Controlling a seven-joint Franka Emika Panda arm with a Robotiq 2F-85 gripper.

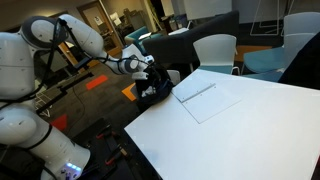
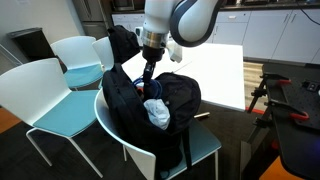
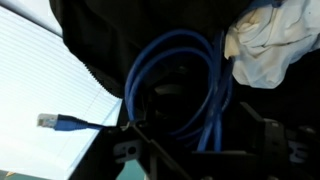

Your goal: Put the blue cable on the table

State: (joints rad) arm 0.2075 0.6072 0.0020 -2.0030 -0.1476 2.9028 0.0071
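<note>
The blue cable (image 3: pixel 180 75) lies in loose loops inside a black bag (image 2: pixel 140 100), and its plug end (image 3: pixel 50 122) trails out to the left over the white table (image 3: pixel 40 90). My gripper (image 3: pixel 200 140) is open, with its fingers on either side of the lower cable strands. In both exterior views the gripper (image 2: pixel 150 70) (image 1: pixel 150 70) reaches down into the open top of the bag (image 1: pixel 155 92), which sits on a chair beside the table (image 1: pixel 250 125). The cable shows at the bag's opening in exterior view 2.
A crumpled white cloth (image 3: pixel 262 45) (image 2: pixel 157 112) lies in the bag next to the cable. A pale rectangular sheet (image 1: pixel 205 98) rests on the table near the bag. White and teal chairs (image 2: pixel 50 90) stand around, and the bag's chair (image 2: pixel 200 145) is close to the table edge.
</note>
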